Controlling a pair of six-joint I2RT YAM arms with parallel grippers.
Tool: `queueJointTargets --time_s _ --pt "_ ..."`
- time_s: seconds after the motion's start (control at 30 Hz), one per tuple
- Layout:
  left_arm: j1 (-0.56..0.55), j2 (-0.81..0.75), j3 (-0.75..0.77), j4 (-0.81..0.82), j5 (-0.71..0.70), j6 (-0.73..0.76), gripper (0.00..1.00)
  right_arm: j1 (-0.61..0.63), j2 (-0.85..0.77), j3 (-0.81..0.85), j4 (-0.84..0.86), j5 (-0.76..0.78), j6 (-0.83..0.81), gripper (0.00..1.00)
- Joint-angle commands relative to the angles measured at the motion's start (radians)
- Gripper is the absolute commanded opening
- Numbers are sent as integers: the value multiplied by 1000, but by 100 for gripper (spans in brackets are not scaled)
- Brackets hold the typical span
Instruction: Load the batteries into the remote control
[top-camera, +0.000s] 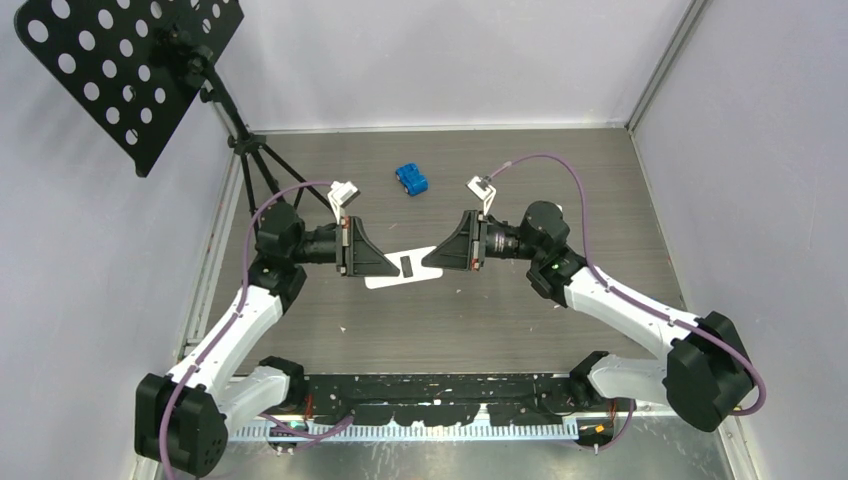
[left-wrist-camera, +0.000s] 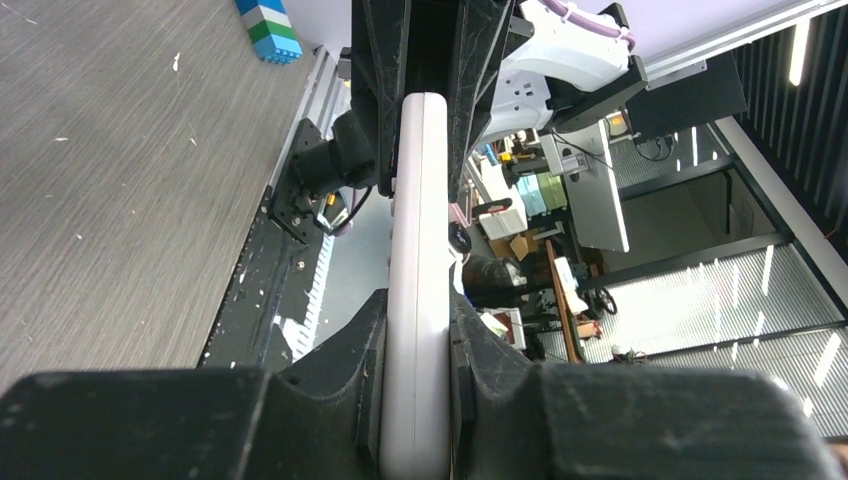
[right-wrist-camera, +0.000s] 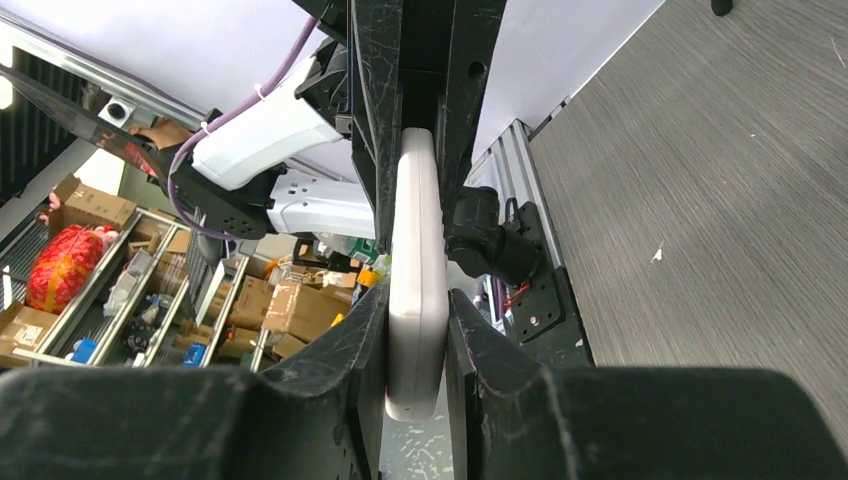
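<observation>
Left end effector (top-camera: 390, 268) and right end effector (top-camera: 432, 260), seen from above, each pinch one end of the white remote control (top-camera: 420, 274), at its nine and three o'clock ends, above the middle of the desk (top-camera: 450, 330). We see a dark rectangular opening in its upper face. A blue toy car lies at twelve o'clock from the remote, well apart.

From the left wrist, we see the remote edge-on, clamped by the near fingers (left-wrist-camera: 365, 350) at six o'clock and the right arm's at twelve.

From the right wrist, we again see it edge-on, pinched at six and twelve o'clock, clear of the desk.
</observation>
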Motion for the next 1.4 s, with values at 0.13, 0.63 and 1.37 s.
queueJointTargets --time_s 0.13,0.63,1.37 --pt "-6 -4 47 -115 -88 97 25 48 4 99 -155 118 -193 0" --pt "43 -68 244 -919 -849 588 100 48 34 373 -926 1087 -858 0" --pt "45 -46 242 -957 -848 616 100 102 710 448 -848 1651 -1223 10"
